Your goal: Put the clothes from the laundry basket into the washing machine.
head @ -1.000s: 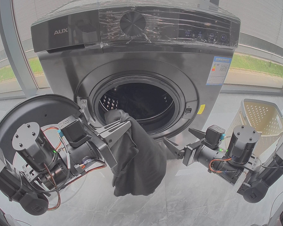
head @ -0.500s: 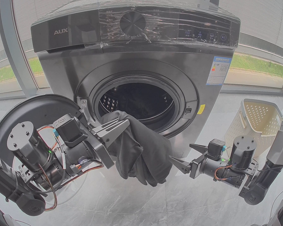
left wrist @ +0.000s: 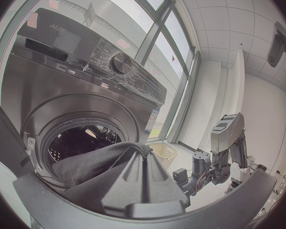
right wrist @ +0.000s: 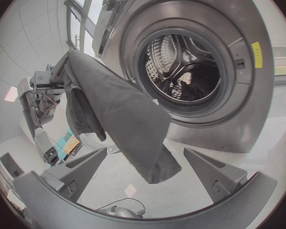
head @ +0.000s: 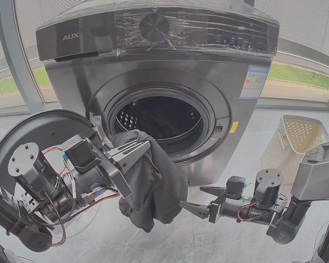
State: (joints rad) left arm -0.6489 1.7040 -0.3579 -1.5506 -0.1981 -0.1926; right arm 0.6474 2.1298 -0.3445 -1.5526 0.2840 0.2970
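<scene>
In front of the robot, the washing machine [head: 161, 73] stands with its round door [head: 44, 128] swung fully open to the left. The drum opening [head: 164, 121] is free except at its lower left rim, where the dark garment [head: 153, 179] crosses the edge. Some dark cloth [right wrist: 194, 89] already lies deep in the drum. The laundry basket [head: 299, 143] stands on the floor [head: 215, 234] at the machine's right, well apart from the garment. The left pincer [head: 144, 145] is closed tightly on the garment's upper fold, and the rest hangs free above the floor. The right pincer [head: 191, 196] is wide open and empty, low, near the garment's right edge.
</scene>
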